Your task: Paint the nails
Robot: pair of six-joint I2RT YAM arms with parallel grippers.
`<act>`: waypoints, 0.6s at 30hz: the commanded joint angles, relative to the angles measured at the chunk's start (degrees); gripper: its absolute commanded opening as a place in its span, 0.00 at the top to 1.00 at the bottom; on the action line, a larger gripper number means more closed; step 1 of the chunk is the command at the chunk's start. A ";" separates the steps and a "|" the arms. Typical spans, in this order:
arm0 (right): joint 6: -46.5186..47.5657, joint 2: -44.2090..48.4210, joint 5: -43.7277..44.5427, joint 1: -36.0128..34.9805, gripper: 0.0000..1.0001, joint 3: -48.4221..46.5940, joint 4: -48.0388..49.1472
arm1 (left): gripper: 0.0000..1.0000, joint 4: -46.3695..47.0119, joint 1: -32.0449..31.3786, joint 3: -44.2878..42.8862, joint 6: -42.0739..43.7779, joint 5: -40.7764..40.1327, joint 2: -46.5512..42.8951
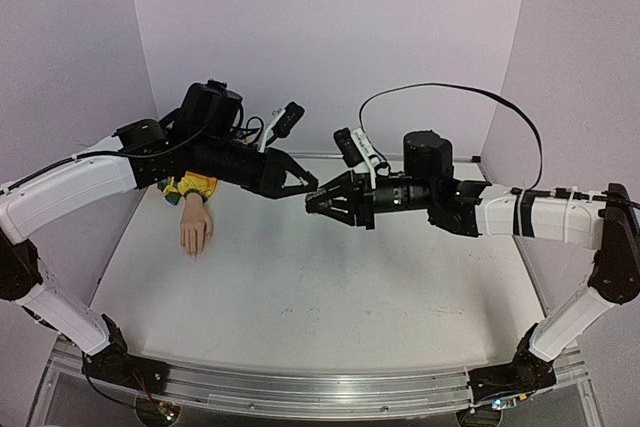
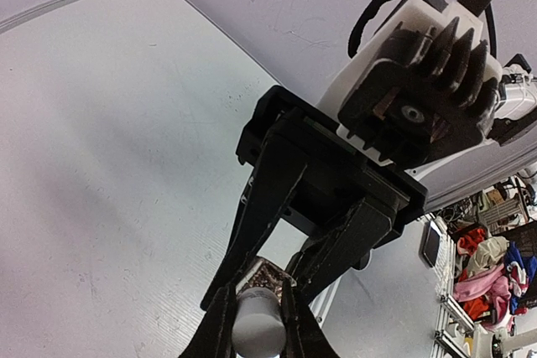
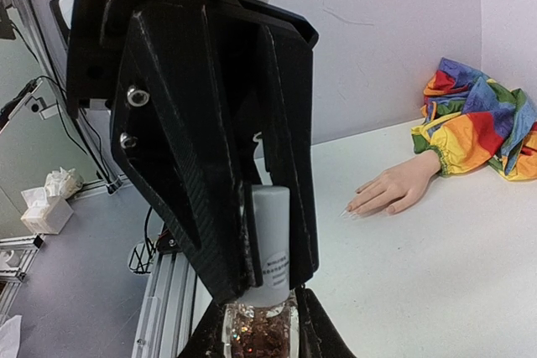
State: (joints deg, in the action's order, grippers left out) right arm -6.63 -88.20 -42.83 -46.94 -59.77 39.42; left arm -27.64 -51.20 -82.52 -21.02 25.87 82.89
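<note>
A small glass bottle of brown glitter polish [image 3: 260, 334] with a white cap [image 3: 270, 236] hangs in mid-air above the table's middle. My right gripper [image 3: 262, 329] is shut on the glass body. My left gripper [image 2: 256, 312] is shut on the white cap [image 2: 257, 329]. In the top view the left gripper [image 1: 306, 189] and the right gripper [image 1: 316, 203] meet tip to tip. The pale mannequin hand [image 1: 196, 228] lies flat at the back left with its rainbow sleeve [image 1: 190, 187] under my left arm. Its fingers point to the near side. The nails [image 3: 350, 209] are tiny and bare-looking.
The white table [image 1: 320, 287] is enclosed by lilac walls at the back and sides. An aluminium rail [image 1: 300, 392] runs along the near edge. A tissue box [image 3: 46, 211] and clutter sit off the table.
</note>
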 commanded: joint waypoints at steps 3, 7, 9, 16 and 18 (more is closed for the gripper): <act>2.22 0.66 -0.18 0.05 1.00 -1.43 2.50 | 0.98 0.22 0.14 -4.28 -0.11 -1.56 -2.21; 2.75 1.03 3.12 -0.12 1.00 -0.99 2.55 | 1.00 -0.18 0.13 -4.82 -0.79 -1.72 -2.03; 3.19 1.46 6.05 -0.44 1.00 -0.72 2.61 | 1.00 -0.60 0.12 -5.03 -1.23 -1.86 -1.74; 12.87 2.15 64.70 -14.75 1.00 0.85 10.84 | 1.00 -3.47 0.14 -6.35 -2.67 -4.07 0.85; 15.78 1.02 75.67 -17.16 1.00 1.21 16.19 | 1.00 -4.54 0.13 -6.71 -2.64 -4.93 1.63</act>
State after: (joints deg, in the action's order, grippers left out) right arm 1.17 -87.57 -4.45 -58.06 -59.00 42.26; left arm -31.77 -50.06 -85.54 -22.81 20.58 83.33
